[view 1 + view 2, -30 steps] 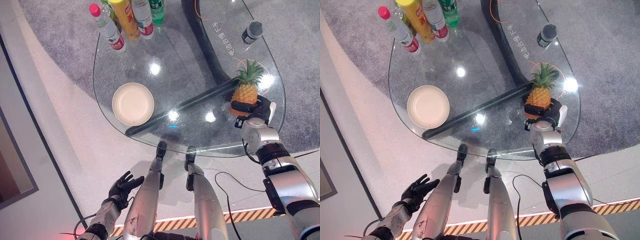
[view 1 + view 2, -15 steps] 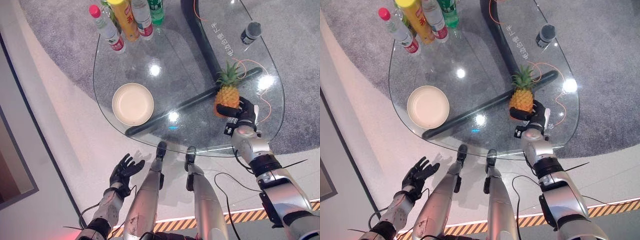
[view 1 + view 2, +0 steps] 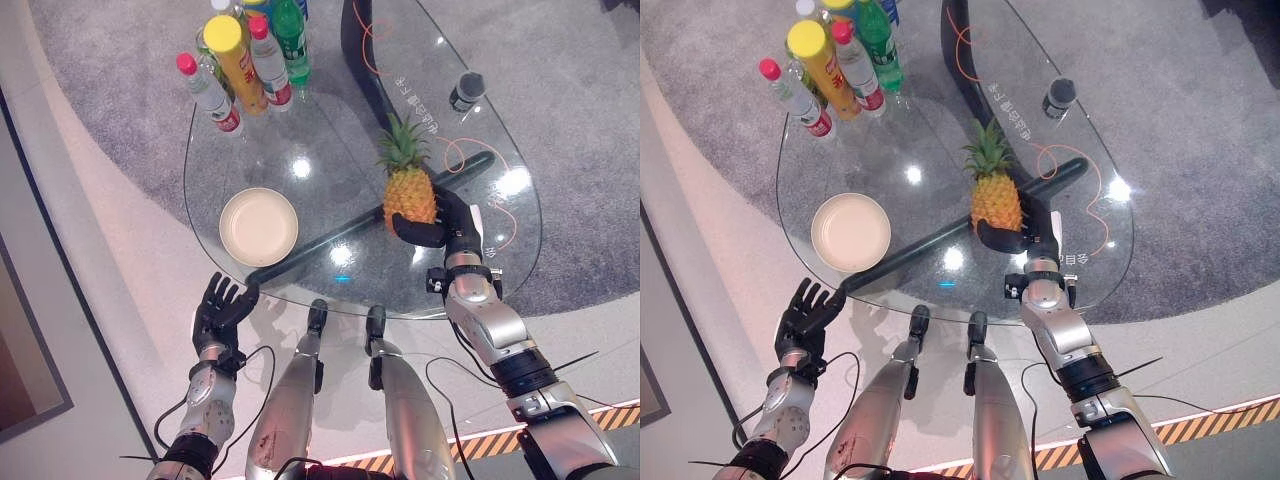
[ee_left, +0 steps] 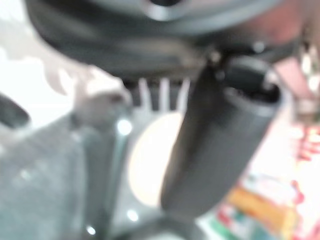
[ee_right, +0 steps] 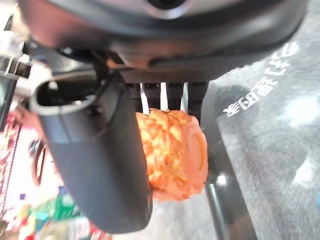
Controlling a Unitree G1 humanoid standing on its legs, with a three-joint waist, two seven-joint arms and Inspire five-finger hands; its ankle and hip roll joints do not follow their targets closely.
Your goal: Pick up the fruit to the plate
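Fruit: we see the pineapple upright, crown up, over the middle of the glass bench; its base hangs clear of the glass.
Right hand: our right hand has fingers and thumb curled round the lower body of the pineapple; our right wrist view shows the orange body wedged between the thumb and the row of fingers.
Left hand: our left hand hangs at the bench's near edge, above the glass, with fingers spread, holding nothing.
Plate: the cream plate lies near the bench's near-left edge, well apart from the pineapple.
Risk, slip: we judge the grip sits low on a tall, top-heavy fruit, so it could tip or twist out of the fingers on the way across.
Risk, landing: we think a hard or off-centre set-down could skid the plate on the smooth glass toward the near edge, or leave the fruit half on the rim.
Risk, tipping: released upright on a shallow plate, the pineapple may topple.
Bottles: a cluster of bottles stands at the far-left end, beyond the plate and clear of a straight path.
Dark can: a small dark can stands on the far right of the bench.
Orange cable: an orange cable loops near the right hand.
Path: between fruit and plate we see only bare glass.
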